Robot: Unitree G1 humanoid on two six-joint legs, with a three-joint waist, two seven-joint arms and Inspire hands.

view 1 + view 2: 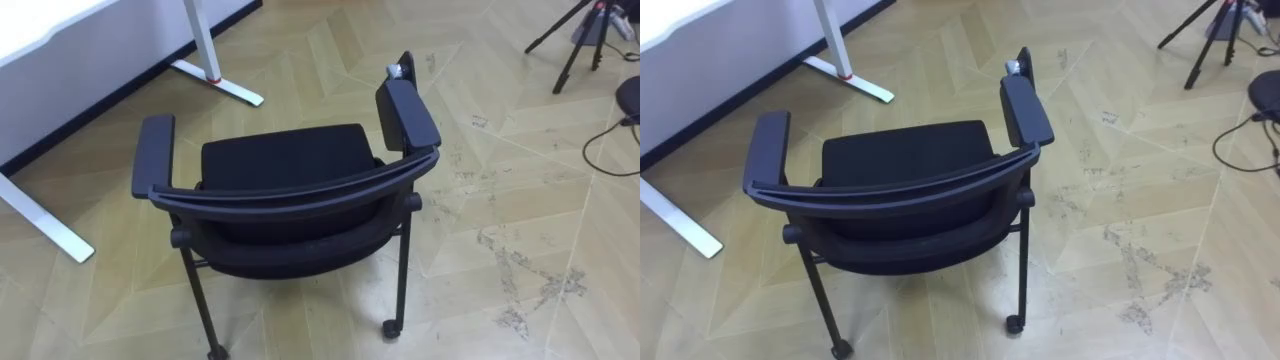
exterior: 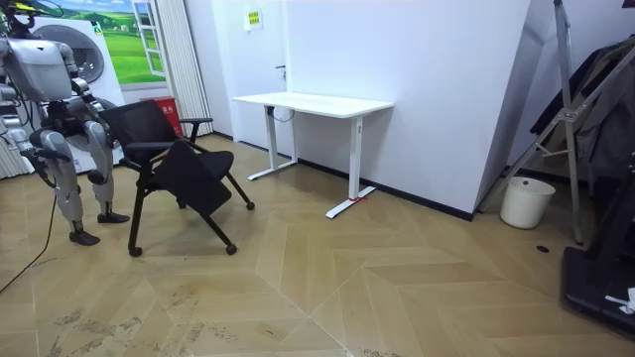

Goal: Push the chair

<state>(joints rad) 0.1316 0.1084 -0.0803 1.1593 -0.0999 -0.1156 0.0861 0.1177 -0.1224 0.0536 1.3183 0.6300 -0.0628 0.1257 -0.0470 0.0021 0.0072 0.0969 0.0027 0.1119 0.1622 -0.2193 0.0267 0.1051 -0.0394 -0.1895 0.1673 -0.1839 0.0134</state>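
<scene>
Chair (image 1: 285, 190), black with armrests, sits on the wood floor (image 1: 500, 150) right in front of the robot, well short of the white worktop (image 2: 313, 102). Can't tell how its hands are set. Yellow wall label (image 2: 253, 17) is unreadable.

1. The chair (image 1: 300, 245) has a seat (image 1: 285, 155) of black cloth, matt and soft-looking.
2. Its armrests (image 1: 152, 155) and curved back rail (image 1: 300, 192) look like black plastic, smooth with a dull sheen.
3. Its legs (image 1: 403, 260) are thin dark metal tube, matt.
4. The floor (image 1: 520, 130) is pale wood laid in chevrons, lightly glossy, marked with rough dark grey scuffs.
5. The counter (image 2: 313, 102) has a smooth white top, and its frame (image 1: 222, 87) looks like white-painted metal.
6. The bucket (image 2: 526, 201) looks like smooth white plastic.
</scene>
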